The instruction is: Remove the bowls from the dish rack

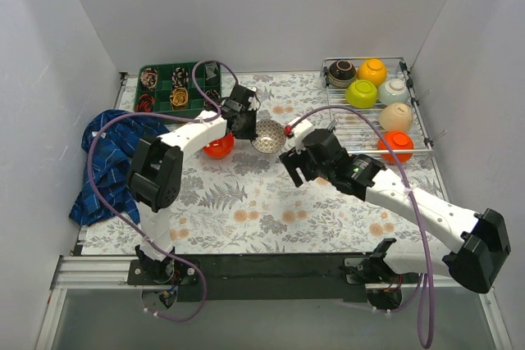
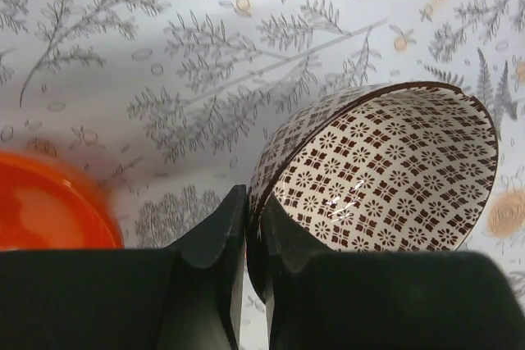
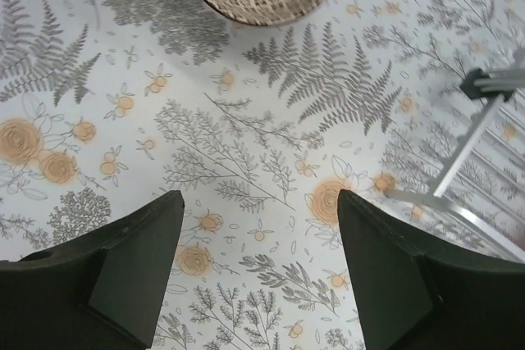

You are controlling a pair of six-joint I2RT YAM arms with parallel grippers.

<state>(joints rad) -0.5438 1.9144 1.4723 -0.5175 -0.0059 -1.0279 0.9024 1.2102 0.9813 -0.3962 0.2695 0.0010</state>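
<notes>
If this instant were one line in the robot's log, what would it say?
left gripper: shut on patterned bowl rim | right gripper: open, empty | dish rack: six bowls inside

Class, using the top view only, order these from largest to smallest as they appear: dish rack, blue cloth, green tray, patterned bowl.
1. dish rack and blue cloth: too alike in spread to rank.
2. green tray.
3. patterned bowl: clearly smallest.
</notes>
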